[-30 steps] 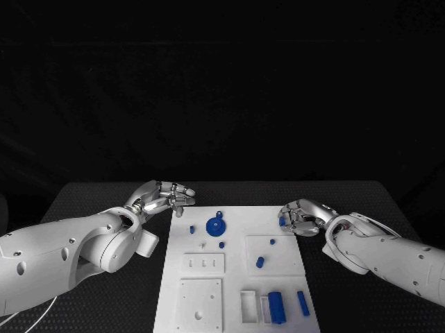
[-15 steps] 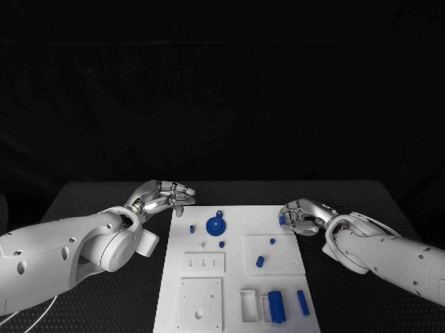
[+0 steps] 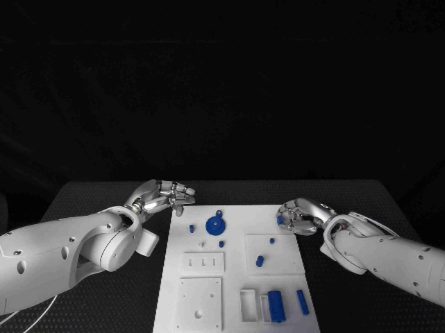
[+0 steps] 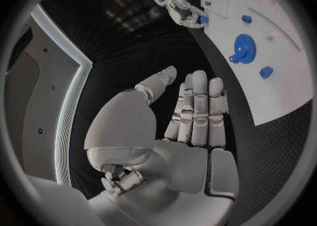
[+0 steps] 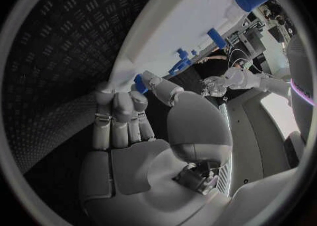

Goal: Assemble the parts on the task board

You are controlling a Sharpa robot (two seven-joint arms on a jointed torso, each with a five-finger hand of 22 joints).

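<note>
The white rectangular task board [image 3: 232, 270] is seen lying in the middle of the black checker-plate counter [image 3: 112, 194], with bare counter left along both long edges.

The left hand [image 3: 164, 196] is held just off the board's far left corner, above the counter, fingers straight and close together, thumb apart, nothing held.

The right hand [image 3: 300, 217] is placed at the board's far right edge. A small blue part [image 3: 281, 220] is pinched between its thumb and curled fingers right at that edge; whether the part touches the board cannot be told.

A round blue gear [image 3: 215, 225] is seen on the board's far middle, with a small blue peg [image 3: 192, 228] beside it toward the left edge. Two blue pegs [image 3: 260, 261] are seen on a raised square plate on the right side. Long blue blocks [image 3: 276, 306] are seen near the board's near right corner.
</note>
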